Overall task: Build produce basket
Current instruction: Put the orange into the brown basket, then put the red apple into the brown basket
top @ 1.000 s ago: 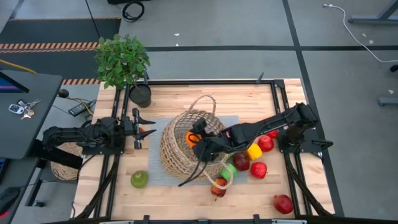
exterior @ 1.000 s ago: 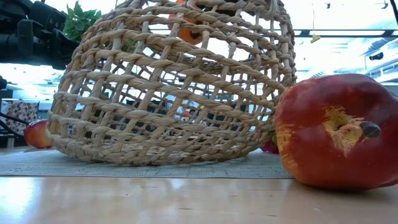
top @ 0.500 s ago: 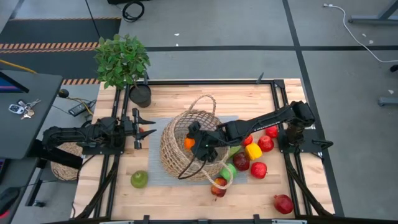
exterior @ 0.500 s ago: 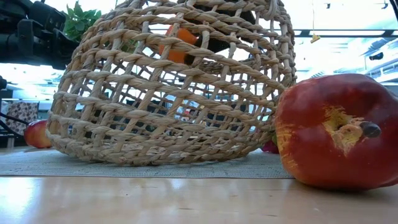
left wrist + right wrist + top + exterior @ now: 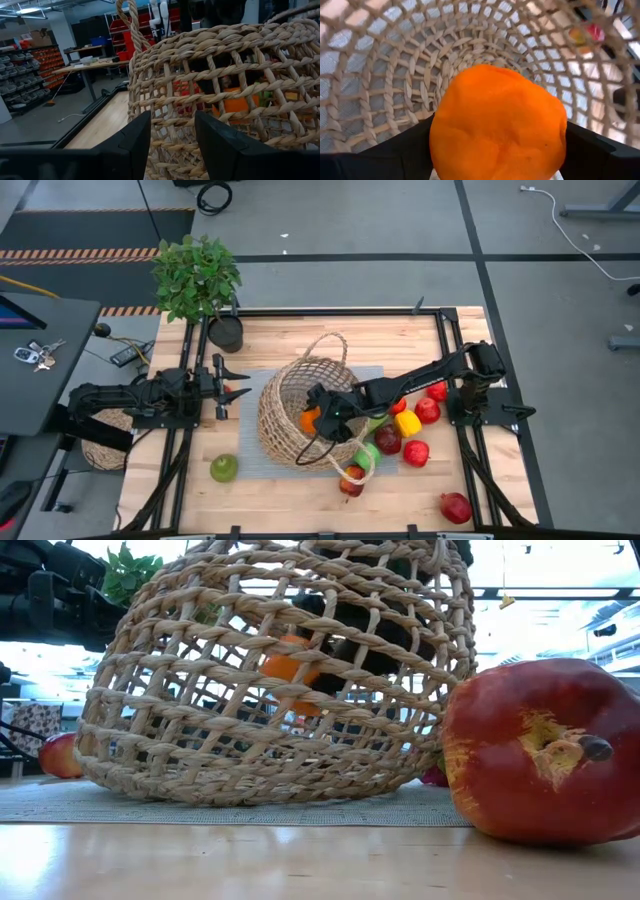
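The orange is gripped between the jaws of the right gripper, which are spread wide around it and pressed against both of its sides. Gripper and orange are located inside the basket, which stands upright on a grey mat on the desk, its woven bottom seen just beyond the fruit. Further produce is grouped just beside the basket. A green apple lies apart. The left gripper is held beside the basket with its jaws partly open and empty.
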Available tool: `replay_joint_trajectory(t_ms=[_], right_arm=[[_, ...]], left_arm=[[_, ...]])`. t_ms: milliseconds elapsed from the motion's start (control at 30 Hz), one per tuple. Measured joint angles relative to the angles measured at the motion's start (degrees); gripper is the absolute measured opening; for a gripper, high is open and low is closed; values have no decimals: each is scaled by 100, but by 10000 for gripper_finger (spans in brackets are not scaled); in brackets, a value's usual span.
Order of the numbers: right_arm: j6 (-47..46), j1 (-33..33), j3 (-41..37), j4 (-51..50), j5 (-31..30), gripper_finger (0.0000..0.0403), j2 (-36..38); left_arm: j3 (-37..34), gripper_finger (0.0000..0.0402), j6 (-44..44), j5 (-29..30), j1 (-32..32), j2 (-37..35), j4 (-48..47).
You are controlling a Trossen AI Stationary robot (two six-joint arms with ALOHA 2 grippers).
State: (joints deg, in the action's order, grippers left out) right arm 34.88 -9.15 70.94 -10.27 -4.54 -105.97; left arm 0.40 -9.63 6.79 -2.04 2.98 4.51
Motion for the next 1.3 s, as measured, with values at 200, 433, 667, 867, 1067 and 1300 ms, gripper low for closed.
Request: replay_joint_trajectory(t_ms=[200, 433, 667, 867, 1067, 1300], right_arm=[[-618, 35, -274, 200, -10, 359, 2], [-788, 34, -260, 296, -57, 395, 4], [-523, -105, 244, 64, -1269, 390, 357], [-426, -150, 422, -103, -1390, 389, 1187], [-1509, -267, 424, -556, -1218, 389, 2133], [-2253, -958, 424, -621, -695, 389, 2688]], left_arm=[[-2, 160, 0, -1, -1, 0, -1], [-1, 160, 0, 0, -1, 0, -2], [0, 160, -1, -1, -2, 0, 0], [0, 160, 0, 0, -1, 0, 0], [0, 160, 0, 0, 0, 0, -2], [-2, 160, 0, -1, 0, 0, -2]])
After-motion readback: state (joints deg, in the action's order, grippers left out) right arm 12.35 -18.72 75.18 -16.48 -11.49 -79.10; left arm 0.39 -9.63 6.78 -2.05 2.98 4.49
